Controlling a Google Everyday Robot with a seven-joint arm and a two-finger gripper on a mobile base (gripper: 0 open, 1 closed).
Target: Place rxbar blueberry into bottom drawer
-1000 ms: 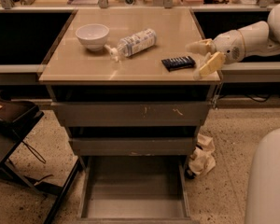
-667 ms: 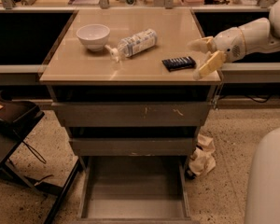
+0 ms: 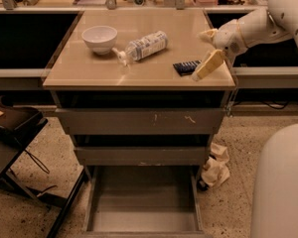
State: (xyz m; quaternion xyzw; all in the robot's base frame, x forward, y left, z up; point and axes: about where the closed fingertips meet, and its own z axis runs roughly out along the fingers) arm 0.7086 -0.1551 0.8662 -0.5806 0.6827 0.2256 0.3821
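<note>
The rxbar blueberry (image 3: 186, 67), a flat dark navy bar, lies on the cabinet top near its front right corner. My gripper (image 3: 207, 50) comes in from the right just above the cabinet top, open and empty. Its near finger (image 3: 207, 65) is right beside the bar's right end and its far finger (image 3: 207, 34) is further back. The bottom drawer (image 3: 139, 205) is pulled out at floor level below the other two drawers, and its grey floor is bare.
A white bowl (image 3: 99, 37) and a pump bottle (image 3: 143, 46) lying on its side are on the cabinet top to the left. A crumpled cloth (image 3: 216, 166) lies on the floor right of the cabinet. A black chair (image 3: 10, 133) stands at the left. My white arm (image 3: 280, 182) fills the lower right.
My gripper has shifted a little to the left, so its near finger now reaches the bar's right end. The bar, bowl, bottle and drawer have not moved.
</note>
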